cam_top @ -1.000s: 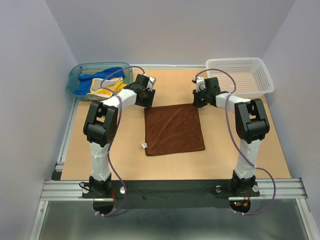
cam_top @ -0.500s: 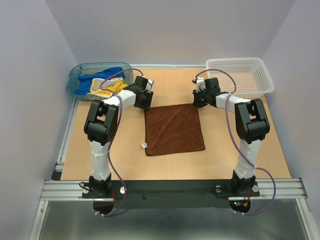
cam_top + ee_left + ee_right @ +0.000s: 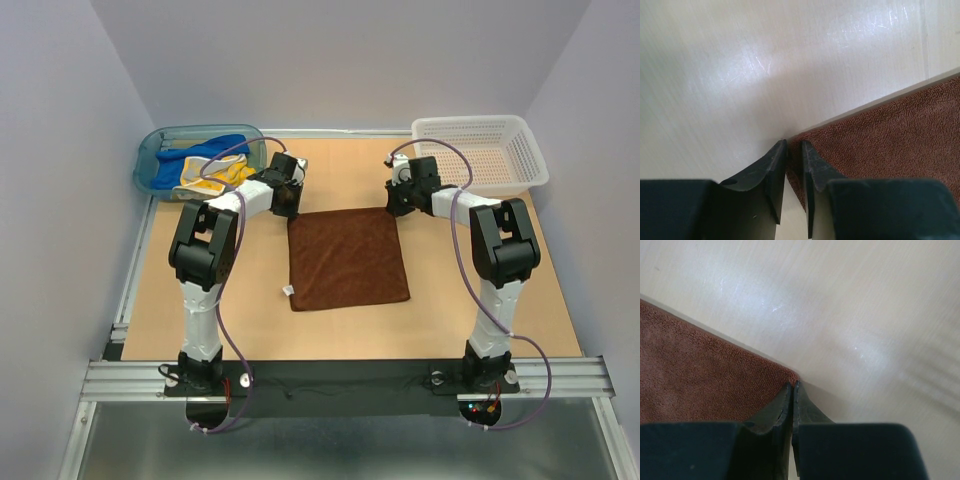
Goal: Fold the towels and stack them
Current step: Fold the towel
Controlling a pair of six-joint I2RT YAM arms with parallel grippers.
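The rust-brown towel (image 3: 348,258) lies spread flat on the table, with a small white tag (image 3: 288,291) at its near left corner. My left gripper (image 3: 288,212) is down at the towel's far left corner. In the left wrist view its jaws (image 3: 794,145) stand almost together, with that corner of the towel (image 3: 890,135) between the tips. My right gripper (image 3: 392,208) is at the far right corner. In the right wrist view it (image 3: 793,385) is shut, and the corner of the towel (image 3: 700,380) meets its tips. A blue towel (image 3: 215,148) and a yellow patterned towel (image 3: 215,178) lie crumpled in the tub.
The teal tub (image 3: 147,152) stands at the far left corner of the table. A white basket (image 3: 470,121) stands at the far right. Bare tan tabletop (image 3: 480,320) surrounds the brown towel, and a metal rail (image 3: 340,375) runs along the near edge.
My left gripper has shifted slightly onto the towel's far left corner and its jaws have narrowed around it. The right arm and the towel have not moved.
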